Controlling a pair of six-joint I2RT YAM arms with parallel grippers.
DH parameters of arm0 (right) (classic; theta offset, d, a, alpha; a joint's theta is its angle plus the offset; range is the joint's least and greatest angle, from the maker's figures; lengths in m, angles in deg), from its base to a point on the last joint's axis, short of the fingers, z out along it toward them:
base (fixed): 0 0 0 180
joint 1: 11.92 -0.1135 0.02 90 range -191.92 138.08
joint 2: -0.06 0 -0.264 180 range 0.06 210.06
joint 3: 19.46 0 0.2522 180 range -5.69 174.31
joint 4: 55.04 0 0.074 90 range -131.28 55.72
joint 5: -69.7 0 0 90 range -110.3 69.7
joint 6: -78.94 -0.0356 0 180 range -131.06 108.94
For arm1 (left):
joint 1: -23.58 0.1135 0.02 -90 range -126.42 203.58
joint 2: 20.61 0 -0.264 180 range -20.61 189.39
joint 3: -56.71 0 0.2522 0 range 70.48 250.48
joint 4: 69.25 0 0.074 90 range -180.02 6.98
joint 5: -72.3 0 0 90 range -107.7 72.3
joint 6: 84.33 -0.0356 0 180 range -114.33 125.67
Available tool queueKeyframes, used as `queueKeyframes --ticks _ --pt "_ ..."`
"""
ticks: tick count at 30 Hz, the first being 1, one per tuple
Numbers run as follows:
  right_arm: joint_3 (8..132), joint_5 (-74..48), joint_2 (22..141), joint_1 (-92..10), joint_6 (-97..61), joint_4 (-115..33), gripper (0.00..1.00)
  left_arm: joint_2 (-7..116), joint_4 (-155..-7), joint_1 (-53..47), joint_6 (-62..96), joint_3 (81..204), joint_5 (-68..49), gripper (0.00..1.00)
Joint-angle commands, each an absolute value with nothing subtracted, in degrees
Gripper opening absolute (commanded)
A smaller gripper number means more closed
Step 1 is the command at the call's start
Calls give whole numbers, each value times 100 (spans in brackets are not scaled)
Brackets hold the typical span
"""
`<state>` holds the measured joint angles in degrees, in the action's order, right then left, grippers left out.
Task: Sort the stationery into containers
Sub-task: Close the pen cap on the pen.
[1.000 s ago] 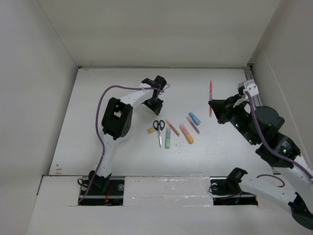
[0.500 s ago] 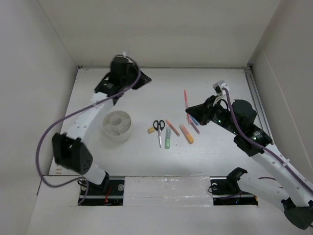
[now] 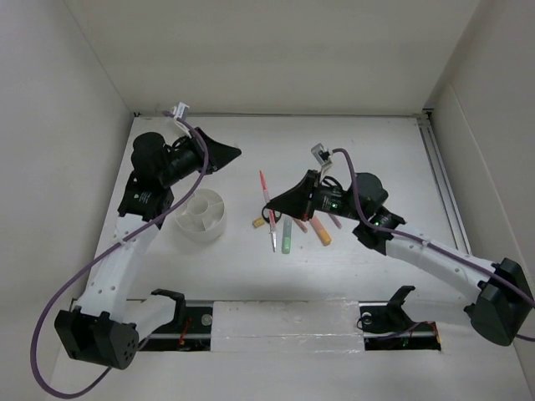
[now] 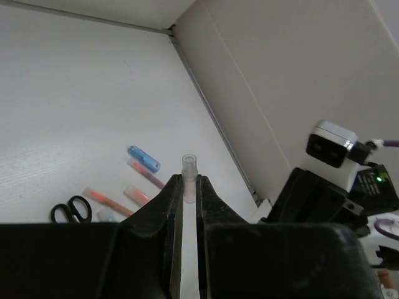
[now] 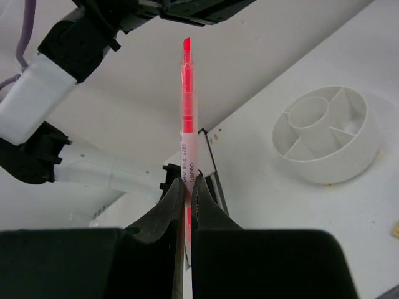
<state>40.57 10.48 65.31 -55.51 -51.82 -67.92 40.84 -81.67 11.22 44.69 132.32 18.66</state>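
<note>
Pink pen (image 3: 266,196) leftward, tip toward rear

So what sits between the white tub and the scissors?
The small tan eraser, close by the scissors and apart from the tub; the top view shows it.

Print on one pen only, barely legible

Two lines of small dark print run lengthwise on the pale barrel of the pink pen (image 5: 186,118), just above the fingertips of the right hand (image 5: 185,182) that grips it; the characters are too small and blurred to read with confidence; one line seems to begin with digits, the other with capitals; in the overhead view this print cannot be made out.
</note>
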Motion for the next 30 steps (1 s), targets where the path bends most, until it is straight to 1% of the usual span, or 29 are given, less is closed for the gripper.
queueKeyframes --ticks 1,5,6,9,14,19,30 --pt "4098 1433 6711 -5683 -5685 -8145 0 3687 -7238 1145 4495 13191 2589 0" --pt "4098 1486 6834 -5683 -5685 -8145 0 3328 -6818 1145 4696 12814 2721 0" --pt "4098 1486 6835 -5683 -5685 -8145 0 3265 -6407 1145 4767 12561 2921 0" --pt "4037 1486 6896 -5736 -5685 -8215 0 3081 -5948 1145 4899 12330 3011 0" --pt "4053 1538 7028 -5858 -5738 -8321 0 2896 -5613 1145 5014 12111 3222 0" --pt "3993 1486 7090 -5991 -5738 -8321 0 2694 -5559 1145 5014 12049 3117 0" --pt "4098 1415 7160 -6044 -5562 -8304 0 2746 -5577 1145 5014 12049 3178 0"
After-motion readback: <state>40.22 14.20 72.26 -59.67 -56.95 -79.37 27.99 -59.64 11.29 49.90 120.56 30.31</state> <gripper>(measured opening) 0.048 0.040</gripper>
